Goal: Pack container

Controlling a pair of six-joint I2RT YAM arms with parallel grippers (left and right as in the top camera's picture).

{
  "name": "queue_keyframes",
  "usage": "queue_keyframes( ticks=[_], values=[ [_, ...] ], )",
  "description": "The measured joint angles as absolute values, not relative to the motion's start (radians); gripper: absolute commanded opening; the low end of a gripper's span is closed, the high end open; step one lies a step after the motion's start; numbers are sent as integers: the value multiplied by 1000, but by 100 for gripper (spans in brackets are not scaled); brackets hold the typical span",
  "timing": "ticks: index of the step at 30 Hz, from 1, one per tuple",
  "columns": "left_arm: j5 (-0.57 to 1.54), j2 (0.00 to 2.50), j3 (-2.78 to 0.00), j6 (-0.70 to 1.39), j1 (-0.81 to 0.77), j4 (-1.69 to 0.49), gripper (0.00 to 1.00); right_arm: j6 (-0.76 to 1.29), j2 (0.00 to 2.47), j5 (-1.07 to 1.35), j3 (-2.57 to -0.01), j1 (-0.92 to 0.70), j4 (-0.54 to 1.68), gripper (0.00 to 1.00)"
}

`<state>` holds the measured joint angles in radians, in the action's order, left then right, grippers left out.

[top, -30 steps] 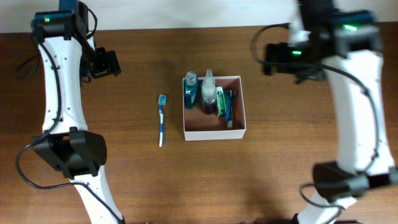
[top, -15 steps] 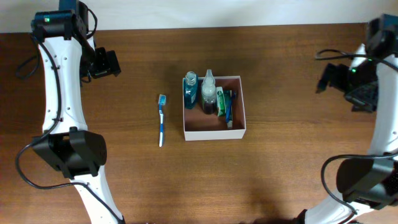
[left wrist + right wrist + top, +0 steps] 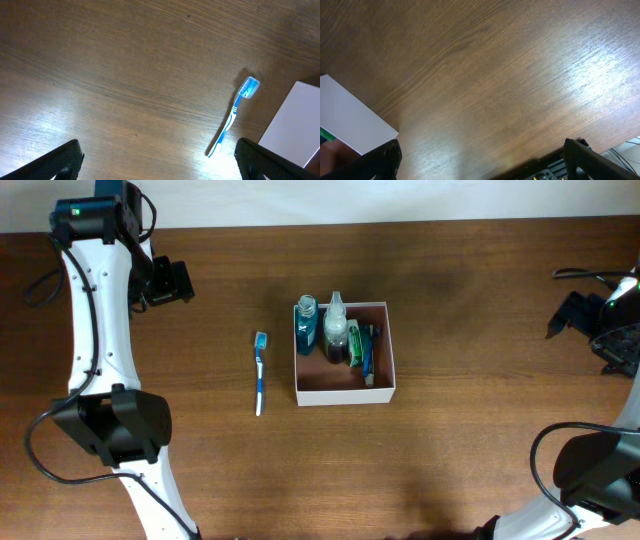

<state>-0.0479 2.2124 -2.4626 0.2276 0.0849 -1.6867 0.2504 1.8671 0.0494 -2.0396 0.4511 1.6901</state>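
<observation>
Your left arm rises from its base at the near left, runs up along the left edge, and bends at the far end. The left hand (image 3: 168,282) sits at the far left of the surface (image 3: 470,450), turned toward the middle. From its wrist camera the two dark fingers (image 3: 62,161) show only at the bottom corners, spread wide, with bare wood between them.

Your right arm stands at the right edge. The right hand (image 3: 578,315) is out near that edge, level with the far half of the surface and well apart from everything on it. Its fingers (image 3: 380,161) are also wide, with nothing in them.

The container (image 3: 345,394) rests a little right of centre, open top up. Inside, packed toward the far side:
- a blue bottle (image 3: 307,326) in the far left corner, upright
- a clear bottle with dark liquid (image 3: 335,332) just beside it
- a green-and-white tube (image 3: 355,340), then a blue item (image 3: 368,356) along the right wall

The near part of the pinkish-brown floor is bare.

A blue-and-white toothbrush (image 3: 260,373) lies flat on the wood just left of the container, not touching it, head toward the far side. It also shows in the left wrist view (image 3: 234,115), with a white corner of the container (image 3: 295,125) beside it.

Labels on the bottles and tube are too small to read.
</observation>
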Motion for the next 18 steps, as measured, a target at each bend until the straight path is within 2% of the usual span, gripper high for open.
queue_keyframes(
  ticks=[7, 18],
  values=[
    [-30, 2212, -2463, 232, 85, -1647, 99, 250, 1867, 49, -2040, 451, 1690, 99],
    [258, 2212, -2463, 255, 84, -1615, 99, 250, 1867, 49, -2040, 451, 1690, 99]
  ],
)
